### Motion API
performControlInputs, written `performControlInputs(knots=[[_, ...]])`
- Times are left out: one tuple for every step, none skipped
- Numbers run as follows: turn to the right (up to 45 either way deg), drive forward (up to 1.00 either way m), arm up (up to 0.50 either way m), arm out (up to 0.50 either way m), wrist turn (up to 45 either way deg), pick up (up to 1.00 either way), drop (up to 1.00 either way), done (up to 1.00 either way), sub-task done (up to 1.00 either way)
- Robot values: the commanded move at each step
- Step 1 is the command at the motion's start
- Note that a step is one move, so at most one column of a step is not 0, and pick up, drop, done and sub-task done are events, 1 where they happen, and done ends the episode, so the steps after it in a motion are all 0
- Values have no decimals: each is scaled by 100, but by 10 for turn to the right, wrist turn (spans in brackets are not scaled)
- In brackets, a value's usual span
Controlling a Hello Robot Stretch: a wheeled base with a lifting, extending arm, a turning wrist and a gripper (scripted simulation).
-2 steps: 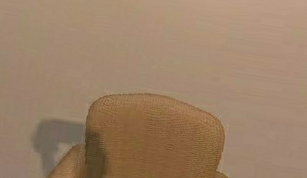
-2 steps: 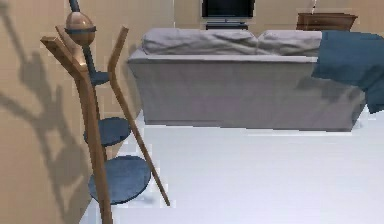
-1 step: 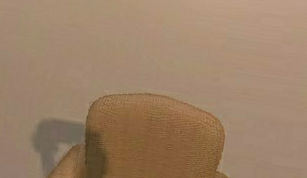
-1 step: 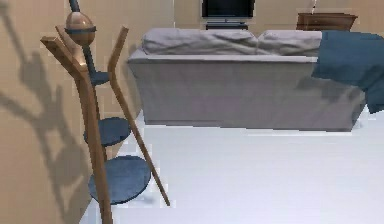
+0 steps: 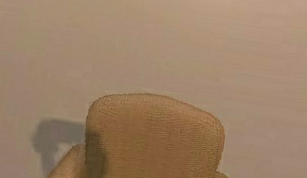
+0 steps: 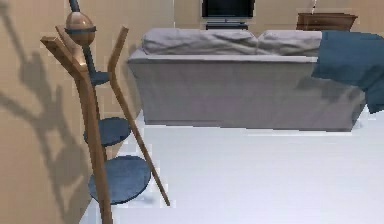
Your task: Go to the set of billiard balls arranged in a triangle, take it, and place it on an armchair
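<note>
A tan armchair [image 5: 153, 148] stands close ahead in the forward view, its rounded back toward a plain beige wall [image 5: 161, 27]. Its armrests curve down to the bottom edge on both sides of the back.
In the arm side view a wooden stand [image 6: 100, 130] with round blue-grey shelves leans at the left by the wall. A grey sofa [image 6: 240, 80] is seen from behind, with a blue blanket [image 6: 350, 60] over its right end. Pale floor [image 6: 270, 175] lies between. A dark screen [image 6: 232, 10] and a wooden cabinet [image 6: 326, 20] stand beyond.
</note>
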Motion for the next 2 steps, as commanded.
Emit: performControlInputs(knots=[[0, 0, 10, 0, 0, 0, 0, 0, 0], [0, 0, 0, 0, 0, 0, 0, 100, 0]])
